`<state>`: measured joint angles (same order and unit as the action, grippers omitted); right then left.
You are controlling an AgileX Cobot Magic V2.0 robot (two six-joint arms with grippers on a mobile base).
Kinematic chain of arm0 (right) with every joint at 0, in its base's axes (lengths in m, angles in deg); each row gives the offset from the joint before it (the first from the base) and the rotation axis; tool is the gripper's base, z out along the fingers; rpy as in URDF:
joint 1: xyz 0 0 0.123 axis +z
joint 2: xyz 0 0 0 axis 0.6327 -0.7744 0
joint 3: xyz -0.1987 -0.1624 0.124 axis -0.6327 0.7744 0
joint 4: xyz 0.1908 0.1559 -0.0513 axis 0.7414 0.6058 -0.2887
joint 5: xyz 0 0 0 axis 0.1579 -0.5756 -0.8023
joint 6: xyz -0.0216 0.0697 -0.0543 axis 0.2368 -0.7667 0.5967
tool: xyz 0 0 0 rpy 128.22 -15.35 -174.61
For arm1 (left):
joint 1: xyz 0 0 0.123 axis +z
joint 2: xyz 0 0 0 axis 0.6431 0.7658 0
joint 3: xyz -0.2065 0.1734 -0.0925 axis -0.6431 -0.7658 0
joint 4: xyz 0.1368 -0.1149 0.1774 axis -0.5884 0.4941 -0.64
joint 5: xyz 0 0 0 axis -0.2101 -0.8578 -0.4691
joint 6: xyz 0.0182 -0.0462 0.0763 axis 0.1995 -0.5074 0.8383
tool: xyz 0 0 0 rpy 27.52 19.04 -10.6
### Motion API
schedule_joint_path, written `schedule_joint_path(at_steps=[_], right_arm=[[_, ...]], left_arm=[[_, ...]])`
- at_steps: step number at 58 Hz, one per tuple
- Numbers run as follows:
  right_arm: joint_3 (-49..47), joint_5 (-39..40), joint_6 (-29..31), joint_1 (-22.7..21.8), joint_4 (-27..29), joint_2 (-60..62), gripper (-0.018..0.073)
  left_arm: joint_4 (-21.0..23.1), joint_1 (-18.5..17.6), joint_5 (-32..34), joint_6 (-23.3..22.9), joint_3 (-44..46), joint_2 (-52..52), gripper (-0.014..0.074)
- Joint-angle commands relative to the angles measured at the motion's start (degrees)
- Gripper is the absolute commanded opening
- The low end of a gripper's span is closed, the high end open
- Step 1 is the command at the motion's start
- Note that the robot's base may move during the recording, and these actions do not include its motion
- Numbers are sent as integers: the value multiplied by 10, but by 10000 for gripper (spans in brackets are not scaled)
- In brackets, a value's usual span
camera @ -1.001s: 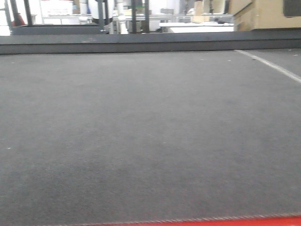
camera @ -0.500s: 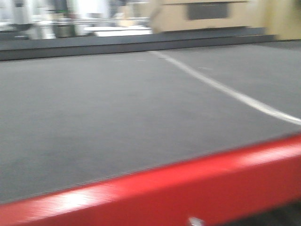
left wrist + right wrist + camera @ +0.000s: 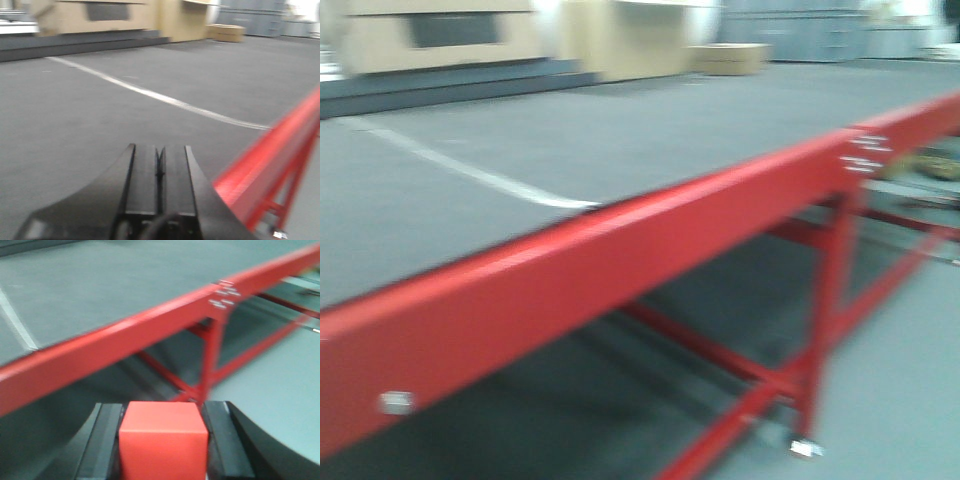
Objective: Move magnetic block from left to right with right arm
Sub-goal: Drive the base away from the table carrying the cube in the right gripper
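Front view: it's blurred, showing the grey felt tabletop (image 3: 470,215) and its long red metal rail (image 3: 620,250), with no cube or gripper in sight.

Left wrist view: the black two-finger left gripper (image 3: 160,152) has its fingers pressed together, empty, above the felt.

Right wrist view: the black right gripper (image 3: 162,410) is clamped on the small bright-red matte cube (image 3: 162,445), with the rail ahead. The cube looks rigid, light and smooth, so its flat opposite faces are the place to hold.
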<state>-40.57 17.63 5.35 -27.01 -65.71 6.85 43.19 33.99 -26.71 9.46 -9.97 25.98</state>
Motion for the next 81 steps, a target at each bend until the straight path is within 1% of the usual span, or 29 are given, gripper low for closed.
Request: schedule_joint_path(at_steps=[1, 81], right_arm=[[-16, 48, 5, 1, -8, -8, 182], [-16, 48, 5, 1, -8, -9, 182]], left_arm=[[3, 1, 47, -3, -5, -8, -126], [3, 1, 47, -3, -5, -4, -126]])
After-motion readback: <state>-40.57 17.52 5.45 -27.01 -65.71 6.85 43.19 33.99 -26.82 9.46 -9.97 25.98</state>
